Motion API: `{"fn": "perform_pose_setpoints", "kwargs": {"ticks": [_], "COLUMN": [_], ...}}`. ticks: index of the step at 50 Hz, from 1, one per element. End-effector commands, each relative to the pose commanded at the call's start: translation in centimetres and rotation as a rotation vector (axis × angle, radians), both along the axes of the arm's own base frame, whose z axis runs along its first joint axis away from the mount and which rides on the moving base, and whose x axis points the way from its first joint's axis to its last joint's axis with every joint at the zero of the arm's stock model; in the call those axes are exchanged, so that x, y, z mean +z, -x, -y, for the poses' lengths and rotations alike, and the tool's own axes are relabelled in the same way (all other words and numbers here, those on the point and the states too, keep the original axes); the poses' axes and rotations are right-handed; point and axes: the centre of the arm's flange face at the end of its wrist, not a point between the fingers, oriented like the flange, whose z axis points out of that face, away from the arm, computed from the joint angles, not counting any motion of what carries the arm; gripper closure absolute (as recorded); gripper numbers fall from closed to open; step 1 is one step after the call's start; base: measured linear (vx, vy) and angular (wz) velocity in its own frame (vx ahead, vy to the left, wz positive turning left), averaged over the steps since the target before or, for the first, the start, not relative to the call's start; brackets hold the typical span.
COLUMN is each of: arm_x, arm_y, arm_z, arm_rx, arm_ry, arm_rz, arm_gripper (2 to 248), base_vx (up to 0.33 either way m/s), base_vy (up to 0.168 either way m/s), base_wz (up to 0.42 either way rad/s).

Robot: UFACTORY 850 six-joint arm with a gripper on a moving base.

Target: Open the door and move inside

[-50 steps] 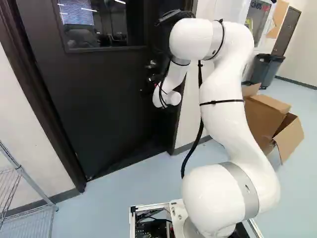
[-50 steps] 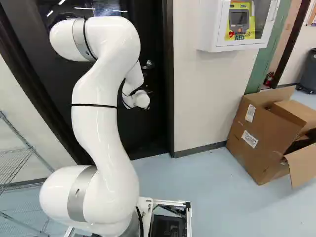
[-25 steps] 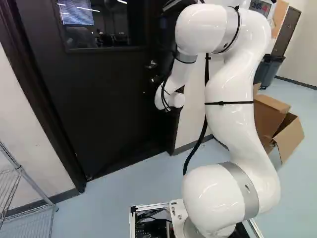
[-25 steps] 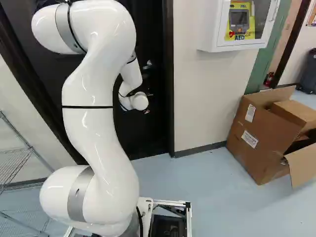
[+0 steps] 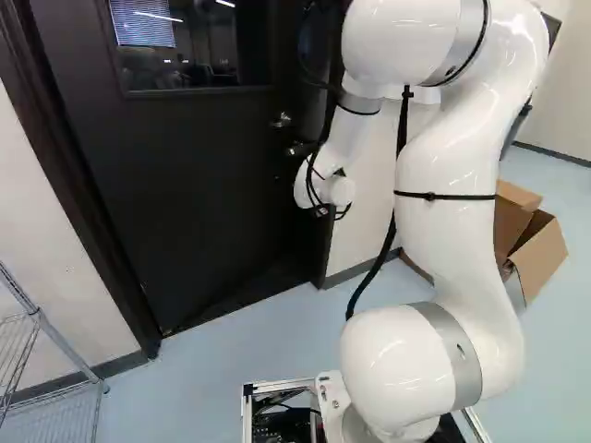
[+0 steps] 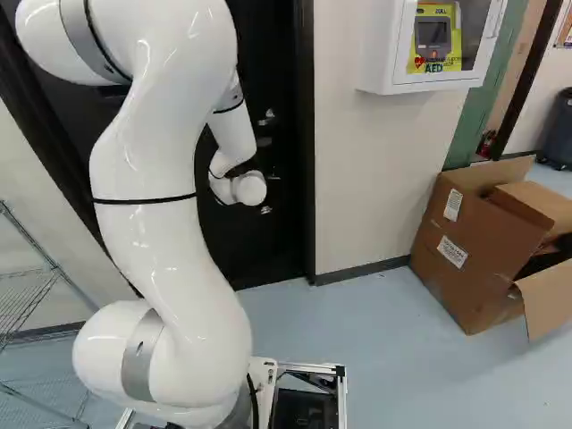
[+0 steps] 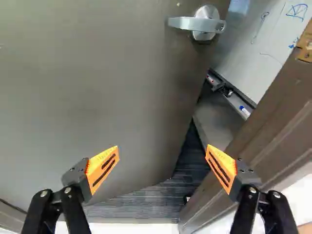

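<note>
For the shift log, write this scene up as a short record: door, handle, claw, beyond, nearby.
Door: ajar, with a gap between its edge and the doorframe
Lever handle: on the door near its edge, not gripped
Claw: open, holding nothing
Beyond: whiteboard, seen through the gap
Nearby: open cardboard box at the right of the right base view; wire rack at the left of the left base view

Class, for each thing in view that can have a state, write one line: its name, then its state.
Door: ajar, a gap between its edge and the frame
Lever handle: ungripped
Hand: open, nothing between its fingers
Arm: bent
Cardboard box: flaps open
</note>
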Motion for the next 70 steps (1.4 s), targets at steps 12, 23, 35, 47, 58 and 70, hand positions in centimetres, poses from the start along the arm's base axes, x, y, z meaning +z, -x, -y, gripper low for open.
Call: {"fn": "perform_pose_setpoints", "kwargs": {"ticks": [12, 23, 35, 47, 58, 70], "arm_x": [0.1, 0.1, 0.1, 0.2, 0.2, 0.2], "arm_y": [2.5, 4.7, 7.1, 9.6, 11.8, 14.3], "arm_z": [0.7, 1.0, 1.3, 1.6, 1.9, 2.2], "arm_rx": [-0.047, -0.087, -0.130, -0.171, -0.210, -0.245], "arm_ry": [-0.008, -0.015, -0.027, -0.041, -0.052, -0.063], "arm_rz": [-0.036, -0.070, -0.095, -0.106, -0.125, -0.136], "arm_gripper": [3, 3, 3, 3, 3, 3], "base_vx": [0.000, 0.000, 0.000, 0.000, 0.000, 0.000], "base_vy": [0.000, 0.000, 0.000, 0.000, 0.000, 0.000], "base_wz": [0.000, 0.000, 0.000, 0.000, 0.000, 0.000]}}
